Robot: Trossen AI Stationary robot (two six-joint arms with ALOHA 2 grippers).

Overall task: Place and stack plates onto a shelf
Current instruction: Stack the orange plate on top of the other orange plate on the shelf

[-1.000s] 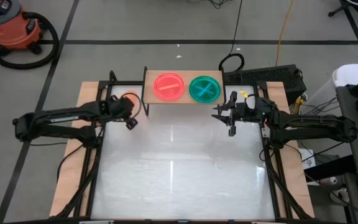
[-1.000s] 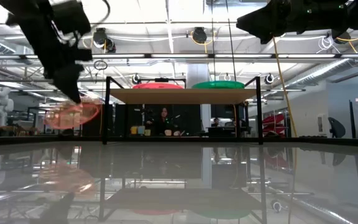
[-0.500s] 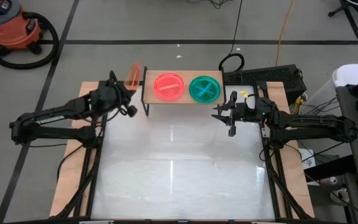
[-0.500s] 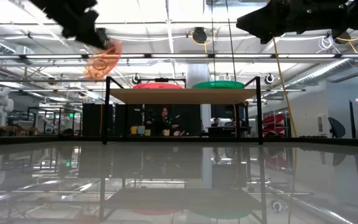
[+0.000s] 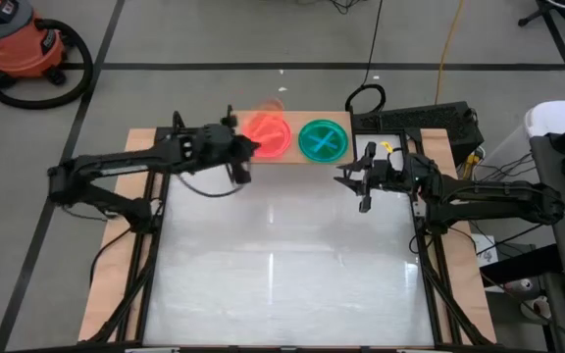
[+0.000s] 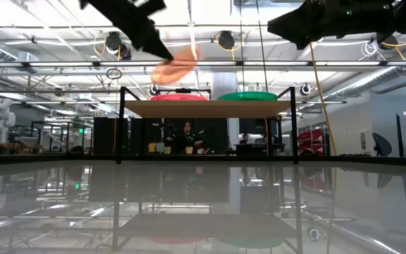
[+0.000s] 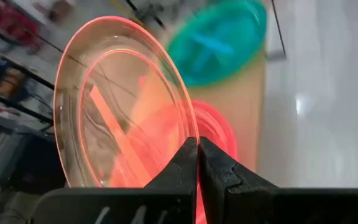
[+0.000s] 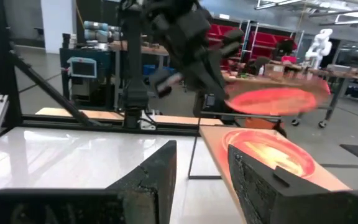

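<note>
While the left claw pinches the rim of an orange plate, its fingers pressed together on the edge, that plate hangs in the air above the shelf and touches nothing else. Seen from the low camera, the orange plate sits clear above the wooden board, tilted, over the pink plate. Both the pink plate and a green plate lie flat side by side on the shelf top, the pink one toward the shelf's left end and the green one toward its right end. The shelf stands at the far edge of the white counter, about midway along it. Over the counter's right side, just beside the shelf's right end, the right claw hovers, with its fingers spread apart and nothing between them; from its own camera the orange plate shows above the pink plate.
</note>
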